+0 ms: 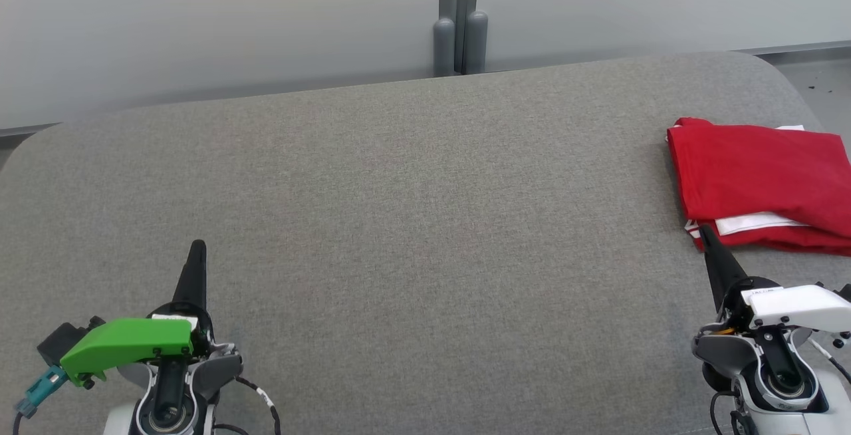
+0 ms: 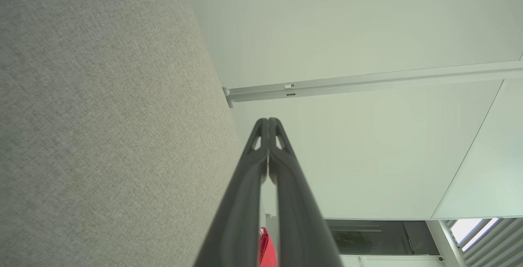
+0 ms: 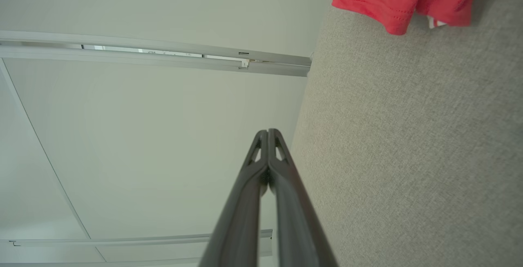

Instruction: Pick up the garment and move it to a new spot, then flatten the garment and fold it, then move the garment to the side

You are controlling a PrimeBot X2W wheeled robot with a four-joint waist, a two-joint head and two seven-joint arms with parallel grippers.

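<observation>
Currently the garment (image 1: 758, 175) is seen folded at the right edge of the tabletop (image 1: 399, 189), just beyond the right claw (image 1: 705, 235). It and the left claw (image 1: 197, 249) are closed, empty. Soft, light, limp cloth is expected; all layers should be pinched at the near edge.

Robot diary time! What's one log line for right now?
garment: folded, far right | left pincer: shut, empty | right pincer: shut, empty
</observation>
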